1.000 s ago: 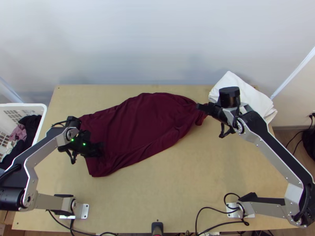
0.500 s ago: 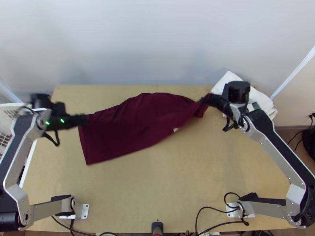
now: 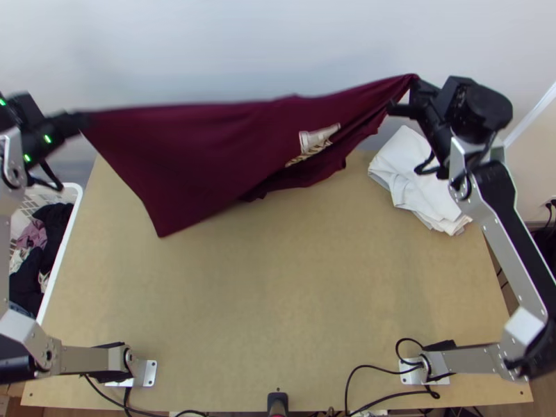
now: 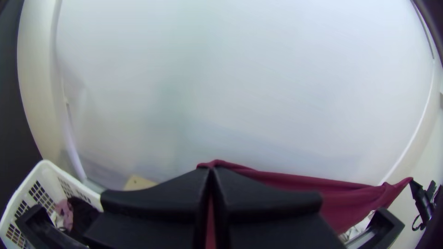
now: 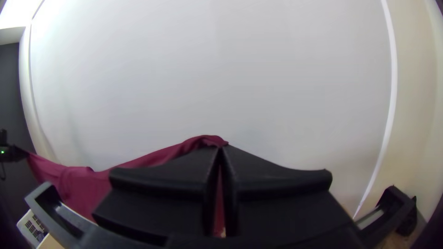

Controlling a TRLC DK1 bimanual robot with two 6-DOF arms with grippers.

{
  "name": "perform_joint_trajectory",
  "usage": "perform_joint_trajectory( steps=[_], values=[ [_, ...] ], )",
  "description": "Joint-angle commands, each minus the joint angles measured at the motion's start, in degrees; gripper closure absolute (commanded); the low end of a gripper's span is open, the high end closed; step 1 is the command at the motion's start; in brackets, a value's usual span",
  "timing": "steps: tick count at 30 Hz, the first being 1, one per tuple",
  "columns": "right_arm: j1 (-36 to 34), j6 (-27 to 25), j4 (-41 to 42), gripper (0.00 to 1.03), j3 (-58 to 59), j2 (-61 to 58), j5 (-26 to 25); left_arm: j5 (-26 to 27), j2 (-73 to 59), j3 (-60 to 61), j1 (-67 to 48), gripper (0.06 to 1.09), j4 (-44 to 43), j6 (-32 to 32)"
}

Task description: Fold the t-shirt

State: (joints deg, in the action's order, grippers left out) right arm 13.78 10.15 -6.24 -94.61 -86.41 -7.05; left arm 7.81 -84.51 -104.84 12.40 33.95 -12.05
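T-shirt: the maroon t-shirt (image 3: pixel 208 149) is strung between the two grippers over the far part of the table (image 3: pixel 278 299), its upper edge raised and the rest draping down; whether the low corner touches wood I cannot tell.
Pale print: the print (image 3: pixel 316 141) lies nearer the right-hand end, partly lost in slack folds.
Left gripper: clenched on one end of the raised edge (image 4: pixel 211 169).
Right gripper: fingertips pinched on the other end (image 5: pixel 221 148); which part of the garment this is, I cannot tell.
Why held so: probably to pull the cloth straight and let creases drop out before laying it flat; no fold is made. Lowering it unevenly could bunch the slack.
Top view against wrist views: from above come the print and hanging corner; each wrist view adds its own fingers meeting at the fabric, with the opposite gripper farther off.
White cloths: a folded pile (image 3: pixel 417 187) beside the right arm, likely parked clear of the work.
Laundry basket: at the table's left side (image 3: pixel 61 257), holding dark garments (image 3: pixel 52 226).
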Motion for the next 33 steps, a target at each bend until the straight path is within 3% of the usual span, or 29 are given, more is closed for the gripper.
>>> perform_joint_trajectory(
  steps=[1,10,14,25,33],
  values=[
    [-0.42,-0.84,4.66,1.0,-6.11,-0.86,-0.6,-4.21,-0.13,-7.05,-0.8,1.05,-5.48,-0.87],
    [1.16,-3.38,14.06,1.0,-19.83,-1.13,-0.6,-12.12,-0.04,-16.19,-3.79,1.05,-15.94,1.68],
    [0.72,-3.91,14.24,1.0,-18.07,-0.78,-0.6,-14.76,0.05,-16.72,-4.58,1.05,-17.69,2.12],
    [0.63,-3.65,13.36,1.0,-13.23,5.46,-0.6,-15.55,2.33,-16.8,-4.49,1.05,-19.01,2.03],
    [-1.83,-4.26,22.76,1.0,-11.39,0.72,-0.51,-16.69,-1.62,-16.45,-3.88,1.05,-26.66,1.51]
  ],
)
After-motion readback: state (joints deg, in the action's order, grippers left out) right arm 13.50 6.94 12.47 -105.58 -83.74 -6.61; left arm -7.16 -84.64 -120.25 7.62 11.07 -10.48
